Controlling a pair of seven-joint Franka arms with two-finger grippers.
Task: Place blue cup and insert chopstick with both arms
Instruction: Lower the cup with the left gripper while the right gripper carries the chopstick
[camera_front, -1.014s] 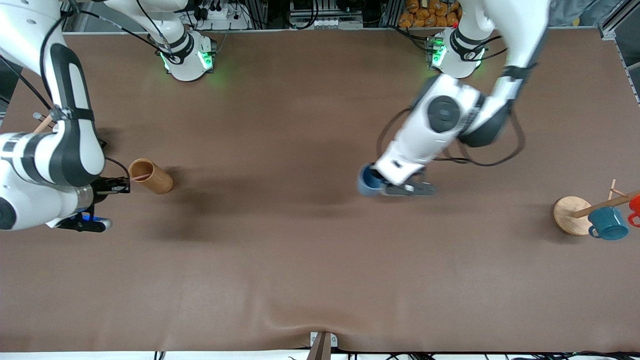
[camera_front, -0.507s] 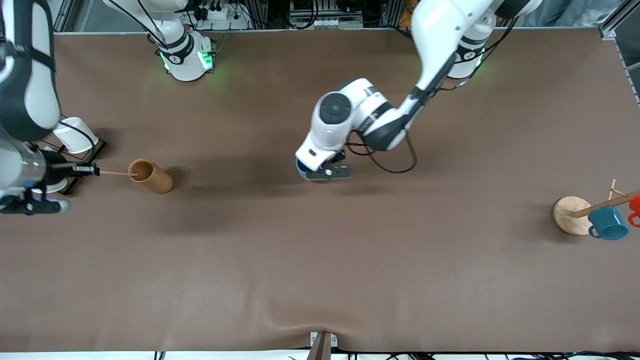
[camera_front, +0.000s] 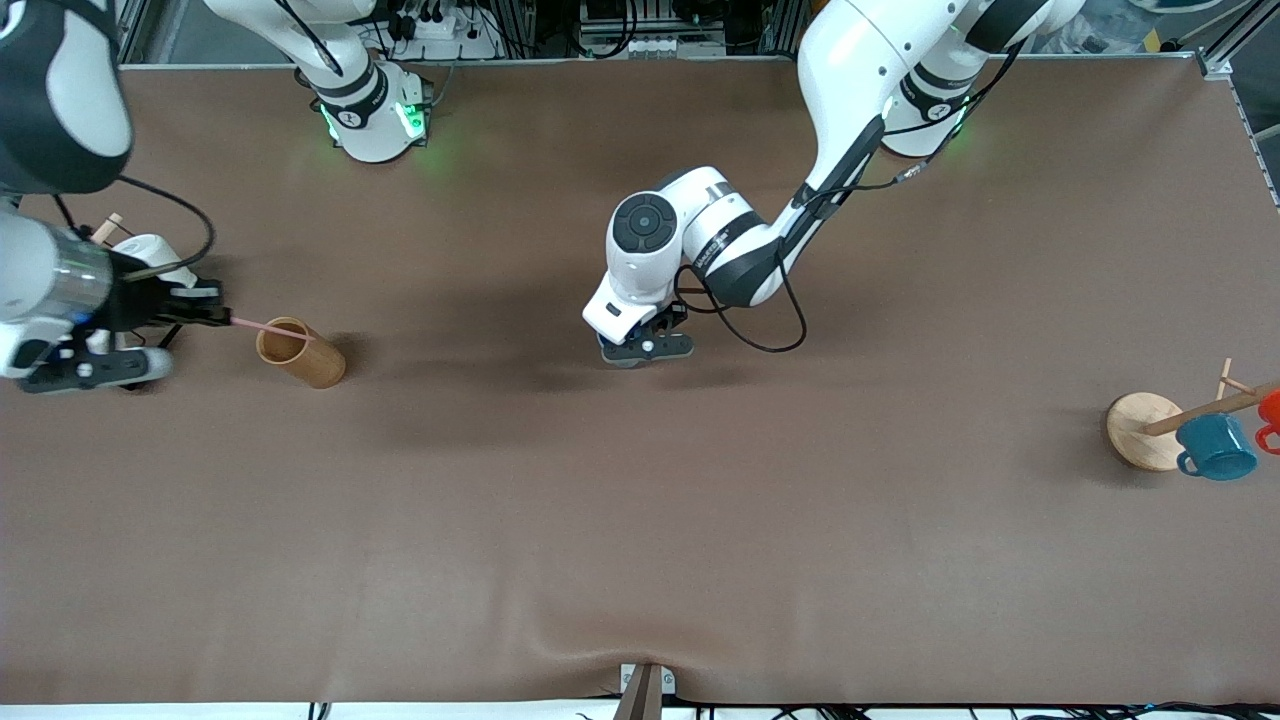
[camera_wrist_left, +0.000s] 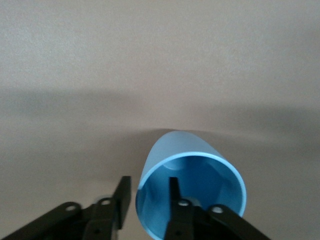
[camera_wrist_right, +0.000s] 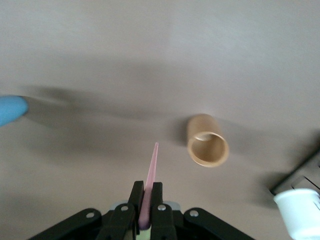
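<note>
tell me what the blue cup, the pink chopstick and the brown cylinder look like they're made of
Blue cup, standing on the table, let go by the left gripper: probably plastic, since the wall is thin, evenly coloured and matte.

Chopstick, clamped in the right gripper: flat pale pink with a tapered tip, so plastic or painted wood; the look leaves it open.

Brown cylinder: likely wood or bamboo, with warm tan, dull walls.

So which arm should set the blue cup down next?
Neither. The left gripper has already set the blue cup down on the mid-table, while the right gripper is shut on the chopstick near the wooden cylinder.
</note>
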